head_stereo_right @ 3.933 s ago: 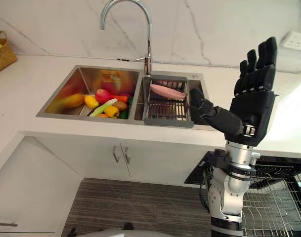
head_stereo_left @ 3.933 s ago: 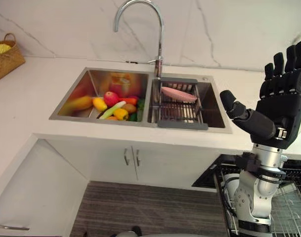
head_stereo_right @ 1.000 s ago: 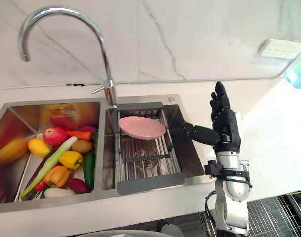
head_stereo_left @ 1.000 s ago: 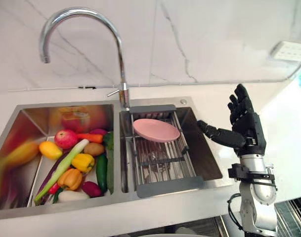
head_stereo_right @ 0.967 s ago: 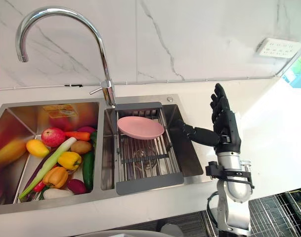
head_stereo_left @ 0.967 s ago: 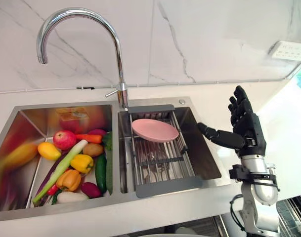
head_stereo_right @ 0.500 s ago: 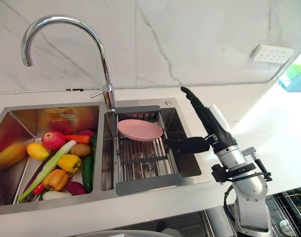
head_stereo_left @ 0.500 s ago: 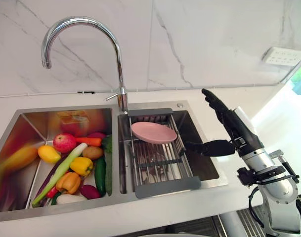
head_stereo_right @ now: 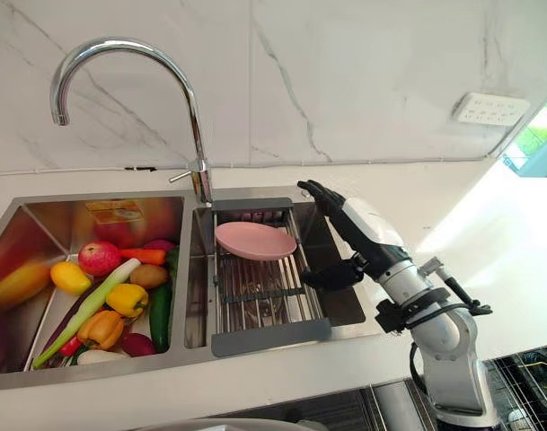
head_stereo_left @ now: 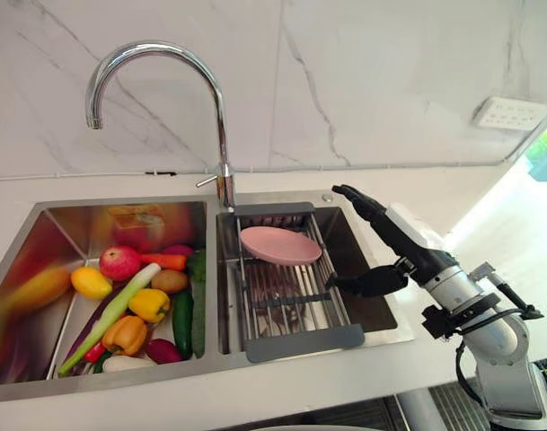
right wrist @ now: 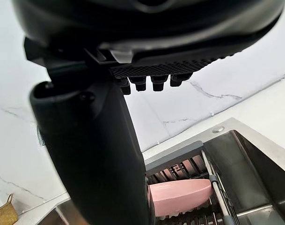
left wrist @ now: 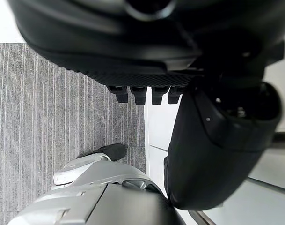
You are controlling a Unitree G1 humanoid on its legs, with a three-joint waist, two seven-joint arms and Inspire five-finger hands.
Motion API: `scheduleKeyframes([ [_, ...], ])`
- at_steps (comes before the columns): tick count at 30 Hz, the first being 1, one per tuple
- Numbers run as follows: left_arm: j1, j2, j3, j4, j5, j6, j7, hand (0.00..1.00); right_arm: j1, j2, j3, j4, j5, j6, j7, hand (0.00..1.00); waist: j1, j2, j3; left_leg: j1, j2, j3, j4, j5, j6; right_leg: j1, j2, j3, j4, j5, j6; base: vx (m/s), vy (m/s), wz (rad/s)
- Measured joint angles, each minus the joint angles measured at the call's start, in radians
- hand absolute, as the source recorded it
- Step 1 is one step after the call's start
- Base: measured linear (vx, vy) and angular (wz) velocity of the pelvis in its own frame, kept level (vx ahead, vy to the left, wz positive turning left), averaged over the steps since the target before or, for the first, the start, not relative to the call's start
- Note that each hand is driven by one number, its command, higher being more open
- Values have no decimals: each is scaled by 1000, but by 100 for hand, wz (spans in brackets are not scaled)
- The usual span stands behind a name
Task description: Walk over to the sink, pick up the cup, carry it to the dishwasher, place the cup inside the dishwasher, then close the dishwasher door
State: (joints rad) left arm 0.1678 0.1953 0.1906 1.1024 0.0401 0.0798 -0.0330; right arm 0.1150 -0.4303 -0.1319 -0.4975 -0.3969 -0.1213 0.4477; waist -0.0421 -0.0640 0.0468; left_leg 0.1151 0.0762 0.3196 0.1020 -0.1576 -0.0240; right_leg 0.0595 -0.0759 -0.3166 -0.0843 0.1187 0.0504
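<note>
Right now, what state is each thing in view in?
right robot hand: open, empty, over the right basin.
left robot hand: open, empty, above the floor.
faucet: off, no water running.
pink plate: resting on the drain rack.
drain rack: set in the right basin.
fruit and vegetables: piled in the left basin.

R hand (head_stereo_left: 397,254) extended fwd, fingers (head_stereo_left: 364,206) straight, thumb out; L hand (left wrist: 147,51) relaxed.

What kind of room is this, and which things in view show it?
Most likely a kitchen. A steel double sink with a curved tap is set in a white counter; one basin holds fruit and vegetables, the other a pink plate on a wire rack.
</note>
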Motion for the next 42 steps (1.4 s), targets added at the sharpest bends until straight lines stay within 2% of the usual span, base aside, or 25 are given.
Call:
scheduleKeyframes([
  [8,-1,-3,-3,-3,0,5,0,100,-29,-1,73,1,-44,-15,-3,100,2,0,0,6,-8,-16,-30,20,1,1,-4,-19,0,0,0,-25,4,7],
  [18,-2,-3,-3,-5,0,21,0,100,-38,-1,163,49,-212,-17,-3,100,6,0,-5,8,-10,-28,-36,28,2,7,-6,-32,-1,0,0,-37,7,4],
  [27,-3,-9,-5,-5,-1,30,-1,100,-46,-1,232,109,-267,24,-21,100,22,1,-27,13,-14,-36,-63,47,2,6,-6,-41,-1,0,0,-18,1,3],
  [34,-4,-11,-5,-7,-2,33,-9,100,-79,2,273,138,-336,40,-92,100,27,2,-32,14,-17,-39,-74,56,3,5,-8,-46,-2,0,0,-4,2,0],
  [42,-14,-11,-40,-9,-3,36,-10,100,-114,8,319,210,-357,69,-122,100,31,4,-32,17,-20,-46,-88,65,4,5,-9,-51,-2,0,0,-5,4,1],
])
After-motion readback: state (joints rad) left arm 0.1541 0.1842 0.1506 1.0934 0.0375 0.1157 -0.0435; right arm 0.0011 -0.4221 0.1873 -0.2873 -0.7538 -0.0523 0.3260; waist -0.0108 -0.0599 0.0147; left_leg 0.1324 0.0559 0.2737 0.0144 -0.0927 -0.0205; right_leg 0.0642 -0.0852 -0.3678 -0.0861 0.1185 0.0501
